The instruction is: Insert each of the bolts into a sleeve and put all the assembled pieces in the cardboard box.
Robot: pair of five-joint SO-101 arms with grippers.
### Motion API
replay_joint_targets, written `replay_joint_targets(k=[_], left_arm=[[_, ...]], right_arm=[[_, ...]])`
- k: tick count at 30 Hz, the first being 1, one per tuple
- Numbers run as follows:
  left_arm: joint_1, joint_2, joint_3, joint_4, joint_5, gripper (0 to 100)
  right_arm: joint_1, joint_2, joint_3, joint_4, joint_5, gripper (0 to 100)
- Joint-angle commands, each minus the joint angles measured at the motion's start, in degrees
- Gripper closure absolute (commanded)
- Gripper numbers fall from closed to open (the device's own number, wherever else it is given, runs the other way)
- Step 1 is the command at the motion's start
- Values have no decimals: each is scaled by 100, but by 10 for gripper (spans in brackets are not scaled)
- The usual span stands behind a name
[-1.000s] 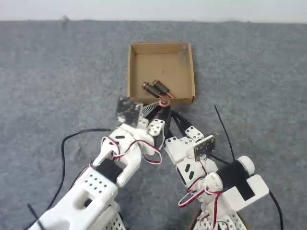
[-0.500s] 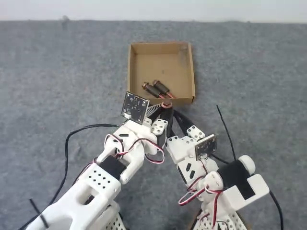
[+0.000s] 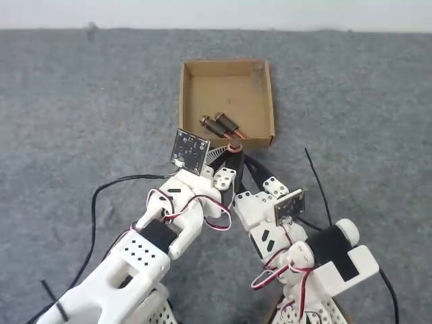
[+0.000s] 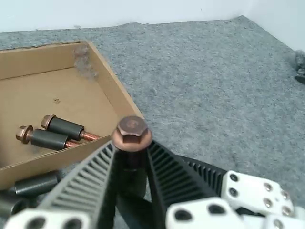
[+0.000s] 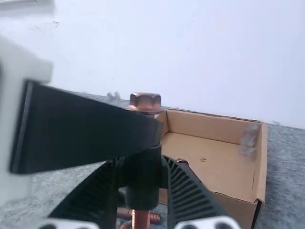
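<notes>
From my seat far away, I start on the left. My left claw (image 4: 129, 157) is squeezed narrow. It holds the bolt (image 4: 132, 133) just under its shiny copper head. The bolt stands up straight, head on top.

In the middle, the bolt goes down through a dark sleeve (image 5: 143, 183). I can see the copper end of the bolt poke out under the sleeve, so I think this bolt is already in. The piece hangs in the air above the grey table (image 3: 81, 101), just in front of the near wall of the cardboard box (image 3: 181, 101). It is not over the box yet.

Inside the box lie two finished pieces (image 3: 219, 125). They rest side by side, close to the near wall, each a bolt in a dark sleeve.

On the right, my right claw (image 5: 141, 167) is pinched narrow too. It grips the sleeve from both sides, lower down than the left claw.

So here is how far I think we are. Two pieces are done and in the box. A third is put together but both claws hold it. One claw has to let go, and the other has to carry the piece over the wall and drop it in. I can see loose bolts and sleeves on the table, so this is not the last one.
</notes>
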Motion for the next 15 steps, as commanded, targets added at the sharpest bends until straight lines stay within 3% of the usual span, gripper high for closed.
replay_joint_targets(k=[1, 4, 15], left_arm=[[79, -62, -224, 44, 132, 887], [79, -79, -180, 44, 404, 874], [62, -88, -171, 44, 387, 870]], right_arm=[[136, -31, 114, -163, -18, 993], [136, -31, 114, -163, -18, 993], [136, -22, 114, -163, -18, 993]])
